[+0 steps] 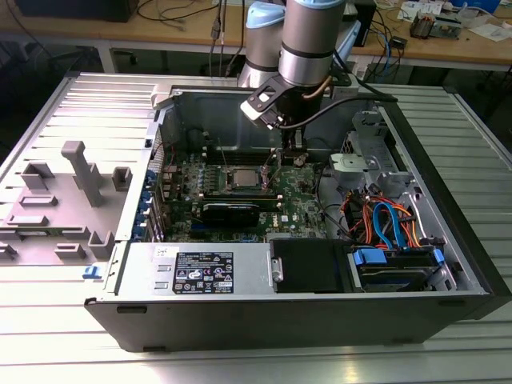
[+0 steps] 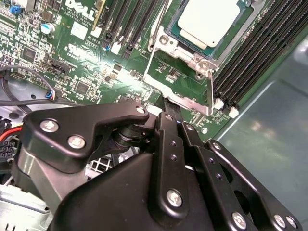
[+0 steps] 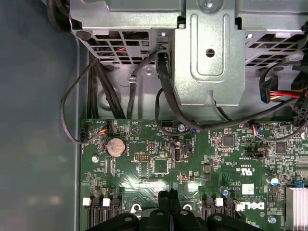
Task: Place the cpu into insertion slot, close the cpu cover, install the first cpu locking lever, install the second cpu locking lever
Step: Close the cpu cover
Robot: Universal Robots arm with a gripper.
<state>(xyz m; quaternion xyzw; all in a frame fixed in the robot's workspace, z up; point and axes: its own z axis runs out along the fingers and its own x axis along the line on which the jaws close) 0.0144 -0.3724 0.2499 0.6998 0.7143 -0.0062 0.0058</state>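
**On the board: chip seated, fingers pressed together beside the socket**

At the middle of the green circuit board (image 3: 144, 163), the cpu (image 2: 209, 19) lies flat in the insertion slot (image 2: 162, 40). Its top is a pale, dull silver square with a greenish rim. The cpu cover (image 2: 192, 49) stands open beside it, and the chip's top is uncovered. In the exterior view the chip (image 1: 242, 178) sits between rows of long black memory slots (image 2: 260, 53).

The gripper (image 2: 168, 103) hangs just beside the outer edge of the socket's silver frame, to the exterior view's right of the chip (image 1: 294, 156). Its black fingers are drawn together with nothing between them (image 3: 169, 195).

Bold white lettering (image 2: 82, 7) is printed on the board, near small white stickers. A round coin battery (image 3: 115, 147) sits nearer the metal drive cage (image 3: 207, 62). A large white sticker (image 1: 204, 272), dense with small print and symbols, covers the power supply (image 1: 140, 272) inside the open case (image 1: 264, 324).
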